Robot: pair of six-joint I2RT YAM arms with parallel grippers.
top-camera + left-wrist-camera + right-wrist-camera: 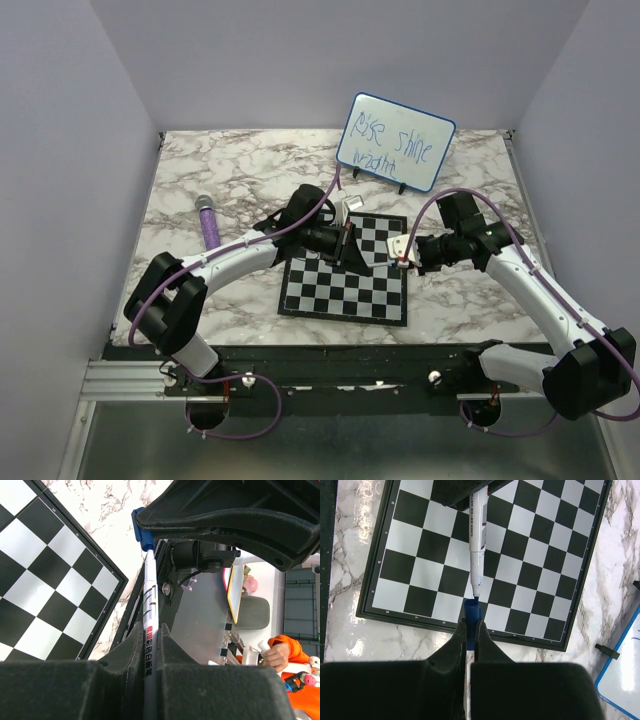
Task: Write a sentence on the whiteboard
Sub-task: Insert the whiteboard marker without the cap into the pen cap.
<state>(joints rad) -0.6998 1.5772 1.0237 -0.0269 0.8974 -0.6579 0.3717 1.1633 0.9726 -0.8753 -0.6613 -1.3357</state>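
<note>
The whiteboard [395, 140] stands tilted on black feet at the back of the table, with the blue sentence [392, 138] in two lines on it; its corner shows in the right wrist view [622, 680]. My left gripper [345, 243] [150, 630] is shut on a white marker [149, 615] over the chessboard [345, 285]. My right gripper [405, 258] [470, 625] is shut on the blue cap [472, 611] [144, 530]. The marker [477, 545] points its tip at the cap's mouth, touching it.
The checkered chessboard [420, 580] lies under both grippers. A purple marker-like object [210, 222] lies on the marble table [200, 170] at the left. The table's right edge [525, 190] and grey walls surround the space.
</note>
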